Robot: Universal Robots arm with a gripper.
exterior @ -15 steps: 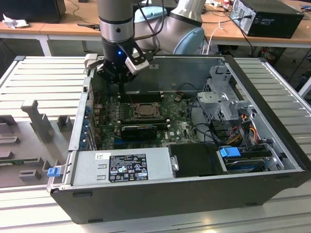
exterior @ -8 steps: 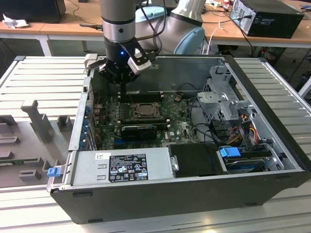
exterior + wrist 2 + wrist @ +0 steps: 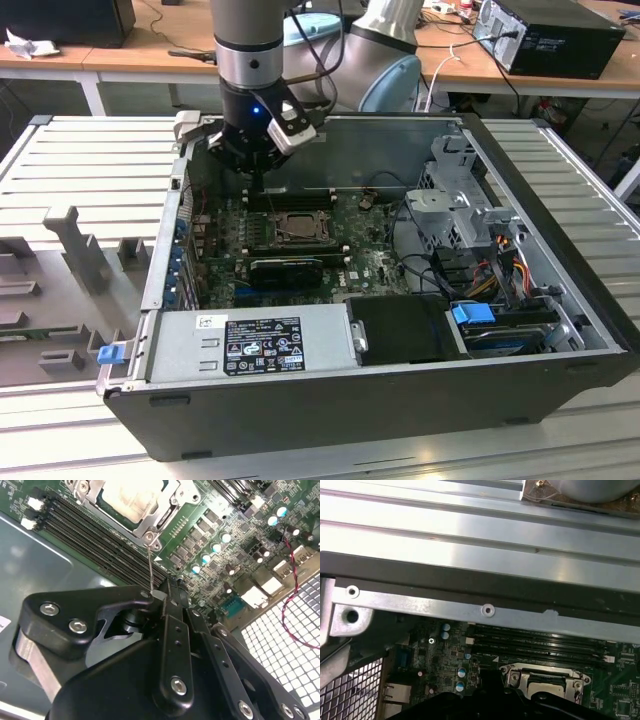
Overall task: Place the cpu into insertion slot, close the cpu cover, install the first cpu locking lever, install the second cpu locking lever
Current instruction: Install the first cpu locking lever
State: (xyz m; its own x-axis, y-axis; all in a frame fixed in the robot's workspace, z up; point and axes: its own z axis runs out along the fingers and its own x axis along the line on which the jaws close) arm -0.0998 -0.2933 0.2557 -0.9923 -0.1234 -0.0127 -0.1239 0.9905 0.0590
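Power supply point(image 3: 255, 345), grey with a labelled top, sits along the nearest wall of the open computer case point(image 3: 560, 250) in the exterior view, with a blue latch point(image 3: 110, 352) at its corner toward the exterior view's left and a blue-tabbed drive bay point(image 3: 475, 315) toward the right. Behind it lies the green motherboard point(image 3: 370, 262). Near its middle the cpu point(image 3: 297, 229) rests in the insertion slot point(image 3: 262, 240), its pale metal top showing through the window of the cpu cover point(image 3: 291, 213), which lies flat over it.

In the second wrist view the cpu point(image 3: 131, 497) and cover frame point(image 3: 165, 515) are seen close up, beside long black memory slots point(image 3: 95, 540). A thin wire locking lever point(image 3: 150, 565) rises from the cover's corner to the black gripper point(image 3: 167, 597), whose fingers are drawn narrowly together with the lever's flattened tip pinched between them.

In the exterior view the gripper point(image 3: 255, 168) hangs just behind the socket, close to the case's far wall. Beyond the case stand wooden desks point(image 3: 150, 50) and a black box point(image 3: 550, 35).
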